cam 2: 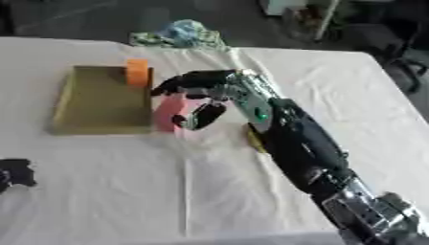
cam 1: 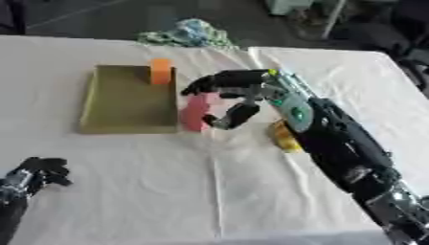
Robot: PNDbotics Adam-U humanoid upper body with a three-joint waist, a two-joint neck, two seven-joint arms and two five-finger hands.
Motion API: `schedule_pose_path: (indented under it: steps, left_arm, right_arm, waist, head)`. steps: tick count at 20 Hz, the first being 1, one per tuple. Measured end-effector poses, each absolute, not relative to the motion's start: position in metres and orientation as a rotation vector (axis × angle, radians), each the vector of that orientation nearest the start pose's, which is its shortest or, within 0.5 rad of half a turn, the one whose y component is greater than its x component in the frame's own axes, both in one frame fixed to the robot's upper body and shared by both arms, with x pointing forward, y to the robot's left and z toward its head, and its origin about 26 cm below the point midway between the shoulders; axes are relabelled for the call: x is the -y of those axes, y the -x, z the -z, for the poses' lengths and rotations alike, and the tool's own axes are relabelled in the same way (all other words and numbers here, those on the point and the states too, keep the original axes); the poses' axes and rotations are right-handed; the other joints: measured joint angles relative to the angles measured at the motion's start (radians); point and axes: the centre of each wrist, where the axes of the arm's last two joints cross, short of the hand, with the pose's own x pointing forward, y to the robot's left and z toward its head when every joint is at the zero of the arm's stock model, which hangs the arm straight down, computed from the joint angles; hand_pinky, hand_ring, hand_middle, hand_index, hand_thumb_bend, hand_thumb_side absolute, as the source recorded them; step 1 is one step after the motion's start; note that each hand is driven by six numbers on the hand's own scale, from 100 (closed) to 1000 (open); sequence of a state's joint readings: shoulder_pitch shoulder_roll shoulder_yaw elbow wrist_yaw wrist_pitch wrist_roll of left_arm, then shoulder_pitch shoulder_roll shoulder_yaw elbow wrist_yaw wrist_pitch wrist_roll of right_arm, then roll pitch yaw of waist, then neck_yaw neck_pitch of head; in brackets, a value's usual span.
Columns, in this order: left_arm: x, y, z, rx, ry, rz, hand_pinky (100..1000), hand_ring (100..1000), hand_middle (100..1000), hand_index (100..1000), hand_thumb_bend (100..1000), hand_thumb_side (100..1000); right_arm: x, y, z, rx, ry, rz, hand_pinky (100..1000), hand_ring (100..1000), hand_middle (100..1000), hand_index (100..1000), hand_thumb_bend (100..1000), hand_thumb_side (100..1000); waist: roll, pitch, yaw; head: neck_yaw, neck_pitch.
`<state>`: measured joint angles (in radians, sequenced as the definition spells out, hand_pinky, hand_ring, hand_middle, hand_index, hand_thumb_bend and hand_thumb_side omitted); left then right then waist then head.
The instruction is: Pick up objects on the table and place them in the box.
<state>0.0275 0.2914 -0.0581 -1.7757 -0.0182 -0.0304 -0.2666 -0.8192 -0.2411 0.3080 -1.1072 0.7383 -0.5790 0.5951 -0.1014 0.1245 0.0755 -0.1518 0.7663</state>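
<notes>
At the lower left of the frame the left robot hand (cam 1: 40, 171) rests idle on the white-clothed desk (cam 1: 126, 191), its fingers curled in and holding nothing. Up and to the right, in the upper left-centre of the frame, lies the box (cam 1: 126, 103), a shallow olive-green tray whose long axis runs from the near edge towards the far edge of the desk. An orange block (cam 1: 161, 71) stands upright at the box's far right corner, against its right wall. Just beside the box's right wall, outside it, is a pink block (cam 1: 196, 111); its long axis runs nearly up and down in the picture, slightly tilted, with its lower end near the box's near right corner. The right robot hand (cam 1: 228, 95) is at the pink block, the fingers reaching over its upper end from the right and the thumb curled in at its lower right side, so it is grasping the block; whether the block rests on the cloth or is lifted off it cannot be told. Right of that, partly hidden under the right forearm, a yellow object (cam 1: 283, 136) lies on the desk. At the upper centre, beyond the desk's far edge, sits a crumpled blue-green cloth (cam 1: 188, 34).
</notes>
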Motion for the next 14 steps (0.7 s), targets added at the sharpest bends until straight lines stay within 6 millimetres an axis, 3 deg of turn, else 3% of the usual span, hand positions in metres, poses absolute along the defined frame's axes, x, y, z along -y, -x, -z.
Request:
schedule_pose_path:
  steps: [3, 5, 14]
  left_arm:
    - [-0.288, -0.267, -0.049, 1.695, 0.018, 0.541, 797, 579, 578, 736, 100, 1000]
    - [-0.288, -0.267, -0.049, 1.695, 0.018, 0.541, 798, 578, 577, 736, 100, 1000]
    - [-0.288, -0.267, -0.049, 1.695, 0.018, 0.541, 798, 578, 578, 736, 100, 1000]
  right_arm:
    - [0.165, -0.447, -0.138, -2.301, -0.335, 2.789, 841, 879, 911, 1000, 218, 528]
    - [0.165, -0.448, -0.134, -2.312, -0.323, 2.8, 838, 877, 912, 1000, 230, 565]
    - [0.153, -0.458, -0.125, -2.281, -0.338, 2.857, 851, 920, 929, 1000, 248, 574]
  waist:
    - [0.0, 0.0, 0.0]
    - [0.0, 0.0, 0.0]
    - [0.0, 0.0, 0.001]
  head:
    - [-0.003, 0.0]
    - [-0.007, 0.0]
    - [-0.019, 0.0]
